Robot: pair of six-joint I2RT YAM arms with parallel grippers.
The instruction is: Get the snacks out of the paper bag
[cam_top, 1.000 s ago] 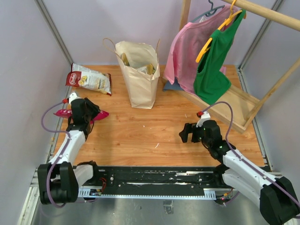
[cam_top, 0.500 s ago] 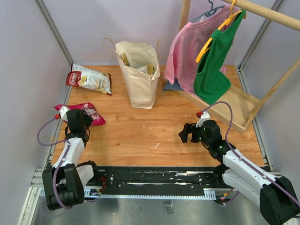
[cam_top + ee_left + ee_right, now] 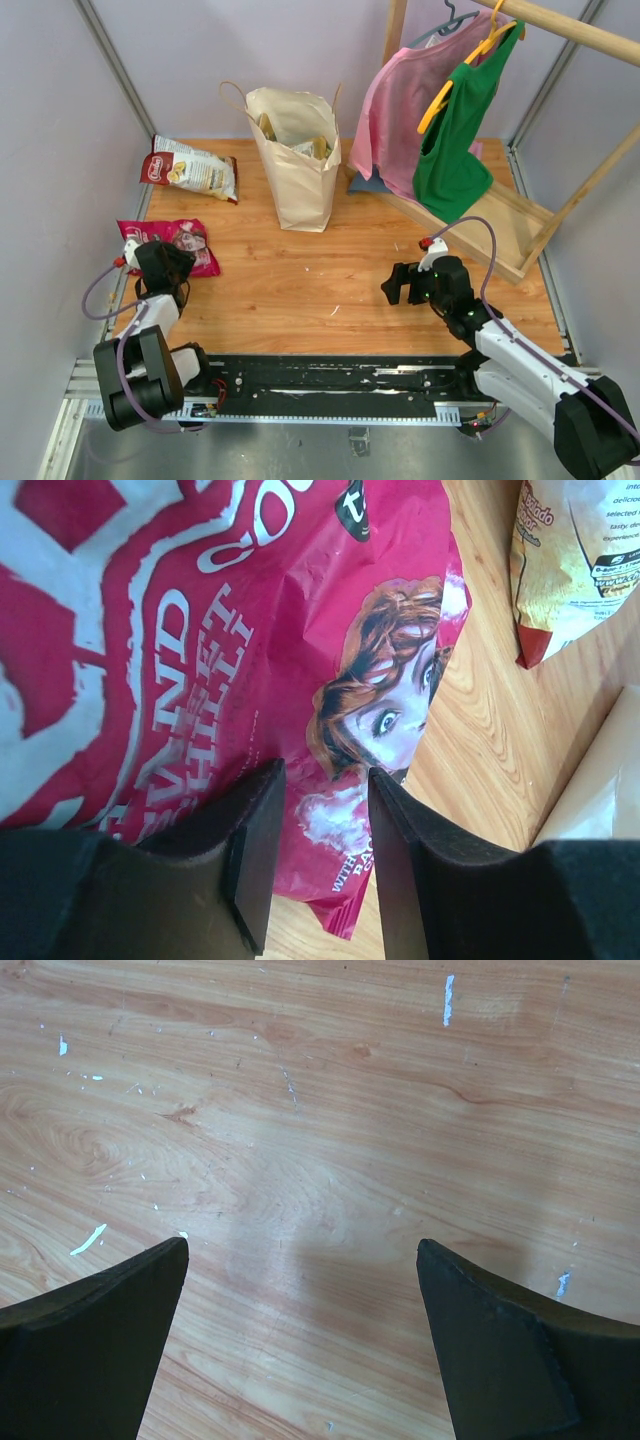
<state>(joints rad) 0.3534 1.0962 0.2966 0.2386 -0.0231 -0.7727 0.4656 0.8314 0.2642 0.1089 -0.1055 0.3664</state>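
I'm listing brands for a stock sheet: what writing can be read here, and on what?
"AND": big white letters on the magenta snack packet, left wrist view; its other big words are cropped and unreadable.
"delicious", "selected": small print on the red-white snack packet; the rest is blurred.
Its red logo, top view: too small to read.
Paper bag: no writing visible.

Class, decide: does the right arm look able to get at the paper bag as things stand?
Probably yes: the right claw is open and empty, bare table lies between it and the upright paper bag, whose mouth gapes upward; the shirts hang off to its side.
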